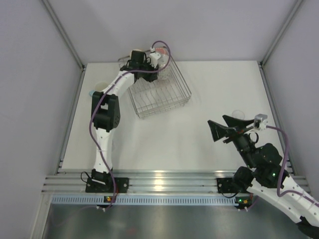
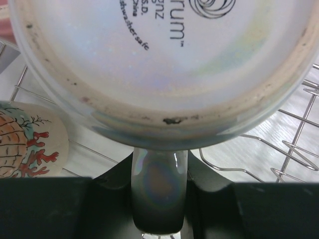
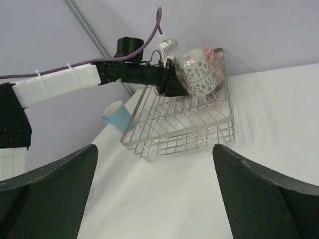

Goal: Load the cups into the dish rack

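1. Left gripper (image 3: 173,82) pinched the mug (image 3: 198,72) by its handle (image 2: 159,191), over the rack (image 3: 179,129), far corner.
2. Glazed ceramic, likely stiff, slick, chippable; the handle looked the surest hold.
3. Right gripper (image 1: 225,125) hung spread, well apart.

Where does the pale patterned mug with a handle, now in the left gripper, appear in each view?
Top external: the pale patterned mug is at top centre, over the far corner of the silver wire dish rack.
Left wrist: its base fills the upper part; rack wires are at right.
Right wrist: it is at upper centre-right, above the rack.
Shared landmark: the dish rack.
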Robot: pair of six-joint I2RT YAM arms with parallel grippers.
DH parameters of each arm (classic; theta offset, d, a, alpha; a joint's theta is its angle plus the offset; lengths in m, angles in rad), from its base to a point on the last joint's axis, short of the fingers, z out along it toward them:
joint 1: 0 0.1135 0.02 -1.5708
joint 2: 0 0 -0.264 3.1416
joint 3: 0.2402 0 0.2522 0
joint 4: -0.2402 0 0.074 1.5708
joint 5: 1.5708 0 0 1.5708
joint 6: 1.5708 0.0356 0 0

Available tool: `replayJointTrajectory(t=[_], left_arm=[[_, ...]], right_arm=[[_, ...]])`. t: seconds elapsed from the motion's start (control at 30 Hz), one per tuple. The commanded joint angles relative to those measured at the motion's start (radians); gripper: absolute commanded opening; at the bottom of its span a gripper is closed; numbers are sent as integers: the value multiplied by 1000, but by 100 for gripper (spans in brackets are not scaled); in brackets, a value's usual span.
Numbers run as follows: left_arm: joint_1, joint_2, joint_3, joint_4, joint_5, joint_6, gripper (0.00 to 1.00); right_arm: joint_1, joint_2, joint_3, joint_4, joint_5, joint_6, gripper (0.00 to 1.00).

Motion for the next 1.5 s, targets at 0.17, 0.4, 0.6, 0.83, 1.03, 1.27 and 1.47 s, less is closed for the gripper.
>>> replayJointTrajectory(t=[0.17, 0.4, 0.6, 0.83, 1.03, 1.27, 1.47], left_arm=[[3, -25, 17, 166, 5, 7, 0], [3, -18, 11, 168, 41, 12, 0], [5, -18, 7, 168, 51, 24, 4], [18, -22, -3, 166, 107, 59, 0], [66, -13, -4, 168, 244, 58, 0], [74, -36, -52, 154, 190, 119, 0], [74, -41, -65, 154, 181, 144, 0]], right_arm=[[-2, 6, -8, 39, 27, -31, 99], [-2, 12, -17, 50, 27, -31, 99], [-3, 20, -16, 55, 25, -33, 99], [-3, 18, -20, 50, 24, -31, 99], [-2, 14, -19, 36, 28, -31, 99], [-2, 35, -19, 42, 28, -30, 99], [-2, 50, -29, 61, 24, -19, 99]])
